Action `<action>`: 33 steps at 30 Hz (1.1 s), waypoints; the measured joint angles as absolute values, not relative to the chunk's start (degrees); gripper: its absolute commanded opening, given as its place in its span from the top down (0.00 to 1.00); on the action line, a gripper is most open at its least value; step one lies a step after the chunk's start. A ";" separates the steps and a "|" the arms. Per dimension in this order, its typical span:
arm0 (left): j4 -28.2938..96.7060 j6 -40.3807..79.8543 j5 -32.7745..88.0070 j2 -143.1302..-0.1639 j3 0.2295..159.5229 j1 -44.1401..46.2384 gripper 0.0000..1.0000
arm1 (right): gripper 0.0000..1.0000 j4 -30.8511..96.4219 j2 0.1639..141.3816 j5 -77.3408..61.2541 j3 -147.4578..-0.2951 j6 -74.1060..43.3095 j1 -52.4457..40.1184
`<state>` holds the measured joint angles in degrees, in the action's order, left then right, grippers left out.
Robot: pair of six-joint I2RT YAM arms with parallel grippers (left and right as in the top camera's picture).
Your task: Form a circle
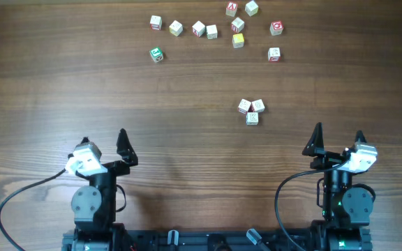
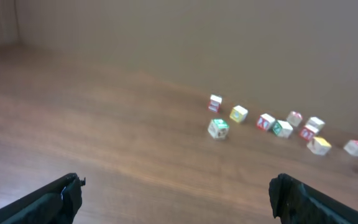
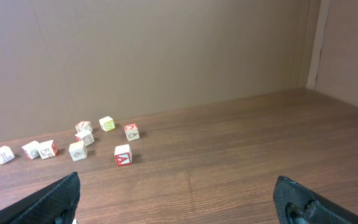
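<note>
Overhead: the circle (image 1: 251, 109) — three touching cubes — lies on the table (image 1: 187, 97) right of centre, well apart from both arms. Loose cubes (image 1: 211, 31) are scattered along the far edge. The left gripper (image 1: 103, 137) and right gripper (image 1: 338, 131) stand wide open, holding nothing.

Left wrist: fingers (image 2: 55, 200) spread — loose cubes far ahead on the right.

Right wrist: fingers (image 3: 304, 200) spread, loose cubes ahead on the left.

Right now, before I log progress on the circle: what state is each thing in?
left gripper: open, holding nothing
right gripper: open, holding nothing
circle: three cubes touching in a tight cluster, clear of both grippers
loose cubes: scattered at the table's far side, none gripped
</note>
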<state>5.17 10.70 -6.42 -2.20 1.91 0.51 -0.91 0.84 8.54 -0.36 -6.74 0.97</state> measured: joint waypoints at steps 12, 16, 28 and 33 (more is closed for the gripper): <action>4.08 6.24 -4.36 -1.74 0.91 -2.00 0.00 | 0.00 -0.91 0.84 8.54 -0.36 -6.74 0.97; 4.08 6.22 -4.36 -1.69 0.91 -2.00 0.00 | 0.00 -0.91 0.84 8.54 -0.36 -6.74 0.97; 4.05 6.22 -4.36 -1.63 0.91 -2.00 0.00 | 0.00 -0.91 0.84 8.54 -0.36 -6.74 0.97; 4.05 6.22 -4.36 -1.63 0.91 -2.00 0.00 | 0.00 -0.91 0.84 8.54 -0.36 -6.74 0.97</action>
<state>4.05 6.22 -4.36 -1.63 0.91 -2.00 -0.91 0.84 8.54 -0.36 -6.74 0.97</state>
